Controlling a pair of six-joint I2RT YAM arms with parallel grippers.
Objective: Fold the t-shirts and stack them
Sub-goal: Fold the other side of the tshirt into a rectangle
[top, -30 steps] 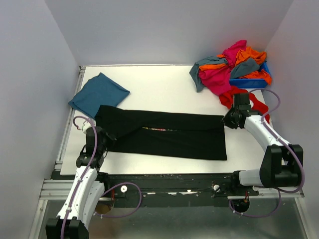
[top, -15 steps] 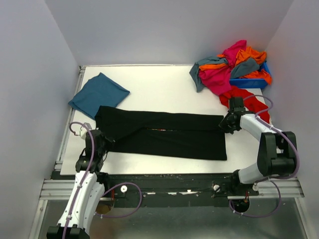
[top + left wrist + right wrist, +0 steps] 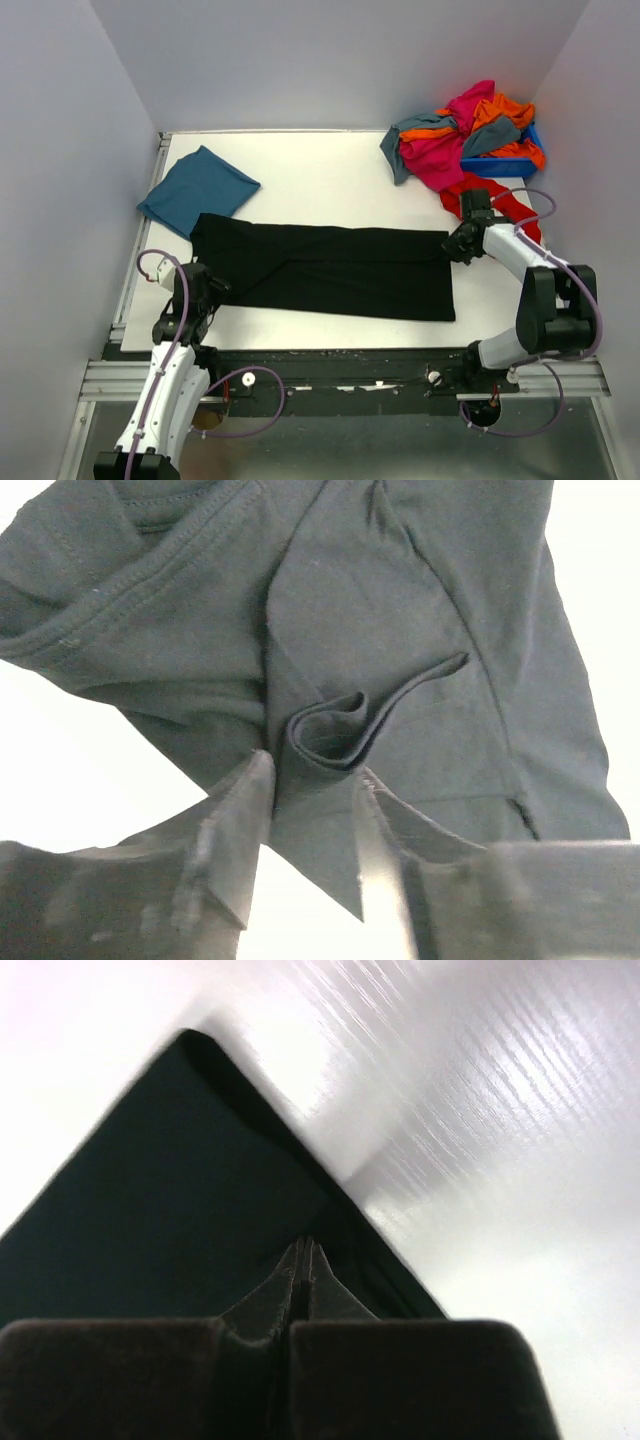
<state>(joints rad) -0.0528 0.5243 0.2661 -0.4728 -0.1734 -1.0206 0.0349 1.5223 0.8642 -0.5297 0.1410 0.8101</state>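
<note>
I judge the black t-shirt (image 3: 340,270) limp and light; I'd pinch doubled hems. Left gripper (image 3: 310,785) parted around a loose fold, right gripper (image 3: 305,1252) clenched at its corner, frame right

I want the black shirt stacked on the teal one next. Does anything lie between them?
Nothing visible does: the black shirt has its far left corner right by the teal shirt; the pile sits far right.

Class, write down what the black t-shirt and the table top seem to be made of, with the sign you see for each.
Black t-shirt: soft matt knit cloth, probably cotton; stitched hems and limp folds show. Table top: hard white board, slightly glossy, faint grain-like streaks; perhaps laminate.
</note>
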